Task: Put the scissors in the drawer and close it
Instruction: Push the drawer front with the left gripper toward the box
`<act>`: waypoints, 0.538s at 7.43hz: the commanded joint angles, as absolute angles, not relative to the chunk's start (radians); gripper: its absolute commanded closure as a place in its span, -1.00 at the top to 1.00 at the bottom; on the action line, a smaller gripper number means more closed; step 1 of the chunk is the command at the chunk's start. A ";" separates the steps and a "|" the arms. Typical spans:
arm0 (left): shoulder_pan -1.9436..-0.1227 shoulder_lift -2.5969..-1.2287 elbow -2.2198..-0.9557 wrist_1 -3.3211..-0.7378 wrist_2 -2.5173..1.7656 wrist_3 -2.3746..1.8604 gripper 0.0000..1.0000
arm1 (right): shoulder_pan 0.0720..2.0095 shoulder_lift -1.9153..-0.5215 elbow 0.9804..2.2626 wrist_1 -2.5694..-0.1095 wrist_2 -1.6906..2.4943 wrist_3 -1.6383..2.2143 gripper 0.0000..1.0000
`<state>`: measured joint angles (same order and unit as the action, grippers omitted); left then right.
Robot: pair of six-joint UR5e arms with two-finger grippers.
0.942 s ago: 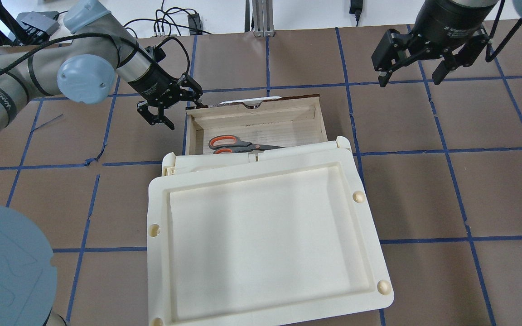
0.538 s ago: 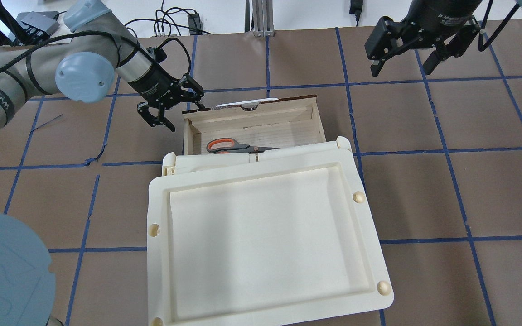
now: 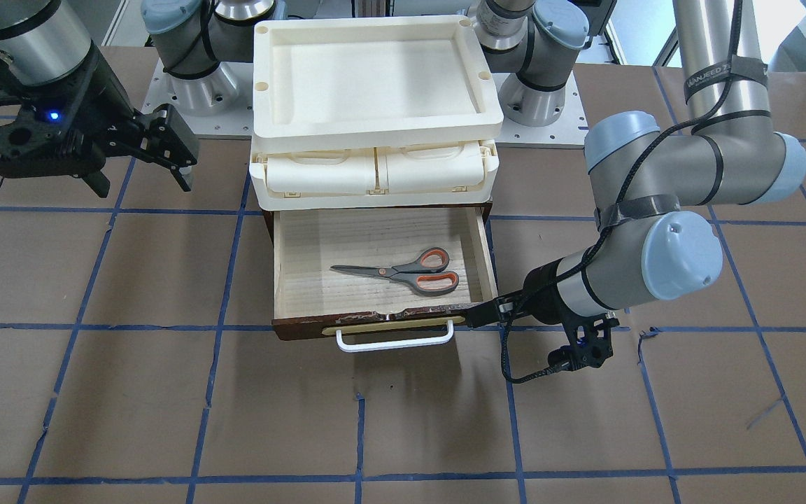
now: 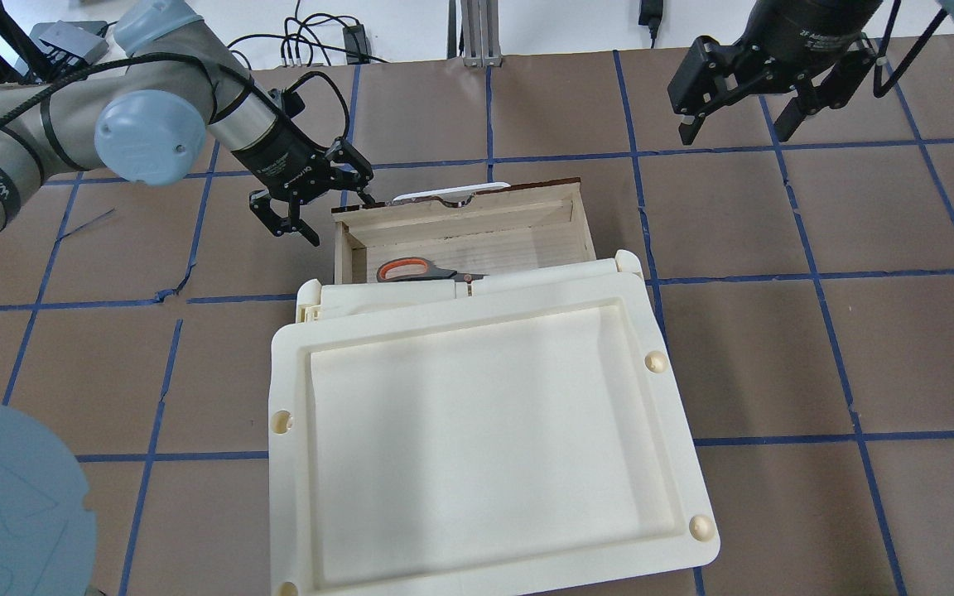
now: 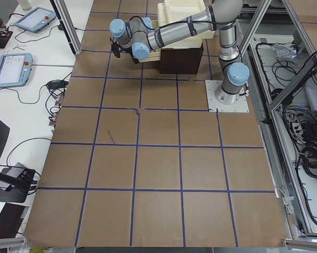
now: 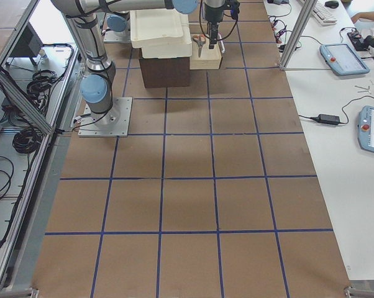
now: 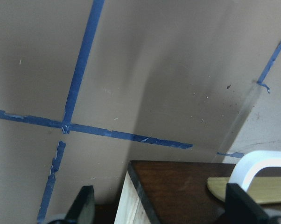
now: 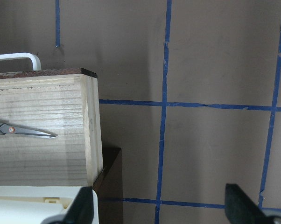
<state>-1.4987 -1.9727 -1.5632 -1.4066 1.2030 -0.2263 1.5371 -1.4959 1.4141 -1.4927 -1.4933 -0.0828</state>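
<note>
Pale wood shows where your drawer (image 3: 305,327) stands partly out beneath the cream tray unit (image 3: 375,77). The scissors (image 3: 403,271) lie flat on its floor, orange-lined loops toward the left arm's side. Your left pincer (image 4: 332,211) is spread open, its fingers straddling the drawer's front corner. Your right pincer (image 4: 732,124) hangs open and empty above the brown worktop (image 3: 403,420), well apart from the drawer.

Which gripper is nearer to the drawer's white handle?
Left. The left gripper is at the drawer's front corner, beside the white handle; the right gripper hangs far off the opposite side.
</note>
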 commanded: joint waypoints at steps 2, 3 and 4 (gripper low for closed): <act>-1.499 -1.944 -1.563 -1.474 1.204 -0.224 1.00 | 1.536 -1.499 1.417 -1.491 -1.503 -0.083 1.00; -1.499 -1.939 -1.565 -1.489 1.204 -0.224 1.00 | 1.536 -1.499 1.419 -1.493 -1.505 -0.083 1.00; -1.499 -1.939 -1.565 -1.511 1.204 -0.224 1.00 | 1.536 -1.500 1.419 -1.493 -1.526 -0.083 1.00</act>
<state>-1.4987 -1.9429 -1.5640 -1.4854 1.2041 -0.2244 1.5356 -1.4988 1.4180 -1.4921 -1.5090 -0.0828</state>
